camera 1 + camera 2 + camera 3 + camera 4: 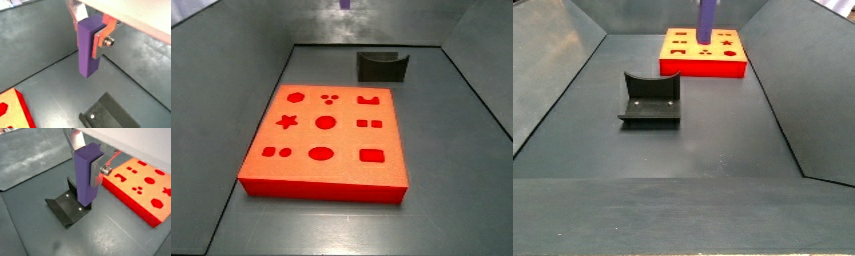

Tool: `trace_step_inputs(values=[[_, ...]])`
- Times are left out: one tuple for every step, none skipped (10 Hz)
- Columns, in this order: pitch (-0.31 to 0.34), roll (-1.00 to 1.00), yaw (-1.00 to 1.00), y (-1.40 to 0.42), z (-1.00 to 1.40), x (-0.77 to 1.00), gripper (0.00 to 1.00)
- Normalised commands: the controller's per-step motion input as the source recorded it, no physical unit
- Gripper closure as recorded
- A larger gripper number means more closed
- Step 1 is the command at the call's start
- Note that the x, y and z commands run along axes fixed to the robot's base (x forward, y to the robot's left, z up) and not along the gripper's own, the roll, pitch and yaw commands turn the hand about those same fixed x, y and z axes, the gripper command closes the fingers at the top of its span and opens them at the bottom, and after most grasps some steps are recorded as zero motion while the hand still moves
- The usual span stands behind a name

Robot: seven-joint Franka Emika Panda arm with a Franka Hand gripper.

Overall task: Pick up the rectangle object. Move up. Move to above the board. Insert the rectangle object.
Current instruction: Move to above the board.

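My gripper (89, 31) is shut on the rectangle object (89, 47), a slim purple bar. It holds the bar upright by its upper part, well clear of the floor. Both wrist views show the bar hanging between the silver fingers (93, 172). The red-orange board (143, 188) with shaped cut-outs lies flat on the floor, to one side of the bar and below it. In a side view the bar (707, 18) comes down from the top edge in front of the board (704, 66); the gripper is cut off there. Only the bar's tip (345, 5) shows in a side view, far beyond the board (325, 186).
The dark fixture (67, 205) stands on the grey floor near the board, under the bar in a wrist view; it also shows in both side views (382, 66) (651, 98). Sloping grey walls (567, 60) enclose the floor.
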Motion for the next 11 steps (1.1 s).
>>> trace_step_inputs(values=[[0.086, 0.04, -0.01, 0.03, 0.49, 0.02, 1.00], [0.086, 0.04, -0.01, 0.02, 0.27, 0.01, 1.00], [0.456, 0.04, -0.50, -1.00, 0.23, -0.07, 1.00], [0.418, 0.05, -0.44, -1.00, 0.21, -0.07, 1.00], [0.361, 0.06, -0.33, -1.00, 0.22, -0.07, 1.00], [0.230, 0.02, -0.15, -1.00, 0.22, -0.06, 1.00], [0.157, 0.01, -0.07, -1.00, 0.22, -0.06, 1.00], [0.091, -0.01, -0.02, -1.00, 0.23, -0.06, 1.00], [0.057, 0.00, 0.00, -1.00, 0.23, -0.06, 1.00], [0.041, 0.00, 0.00, -1.00, 0.24, -0.06, 1.00], [0.045, -0.01, 0.00, -1.00, 0.24, -0.06, 1.00]])
